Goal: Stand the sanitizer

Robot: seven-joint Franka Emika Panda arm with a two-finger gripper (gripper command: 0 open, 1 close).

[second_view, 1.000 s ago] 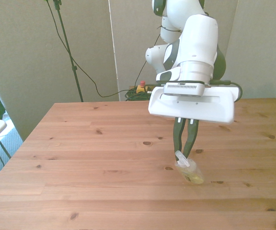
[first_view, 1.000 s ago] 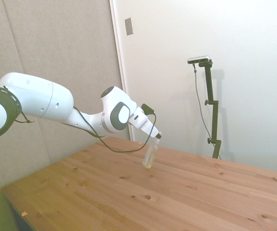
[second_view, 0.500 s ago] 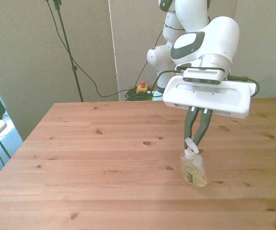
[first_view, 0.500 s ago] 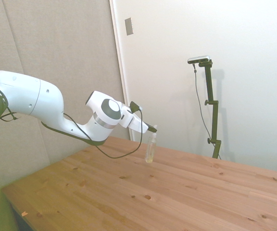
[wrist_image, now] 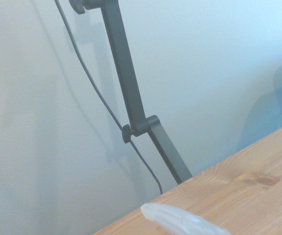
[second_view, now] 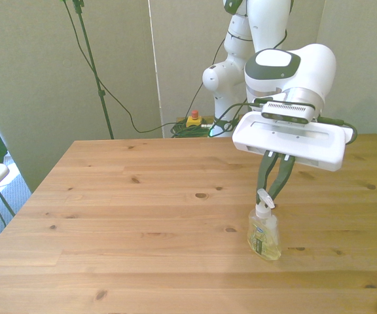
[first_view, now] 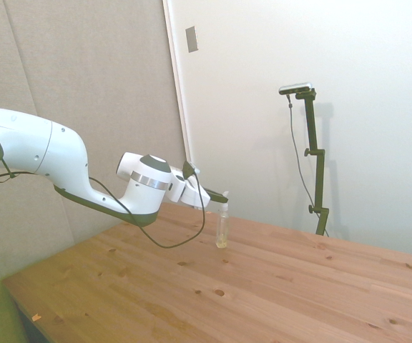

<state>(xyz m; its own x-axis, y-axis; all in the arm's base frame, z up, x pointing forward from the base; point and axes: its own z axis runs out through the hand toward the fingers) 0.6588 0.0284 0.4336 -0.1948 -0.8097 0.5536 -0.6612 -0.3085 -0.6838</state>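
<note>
Nothing but bare table (second_view: 110,216) over on the front view's left. Further right, sanitizer (second_view: 264,233) standing upright on its base, a bit right of the middle. Gripper (second_view: 271,193) pinching the white pump nozzle, fingers pressed onto it from above and behind. Looks basically done, but risky from here: slim, narrow base, so opening while dragging sideways could tip it right back over. Same if a finger snags the nozzle lip on the way out. Probably wants a clean spread first, then a straight pull away.
</note>
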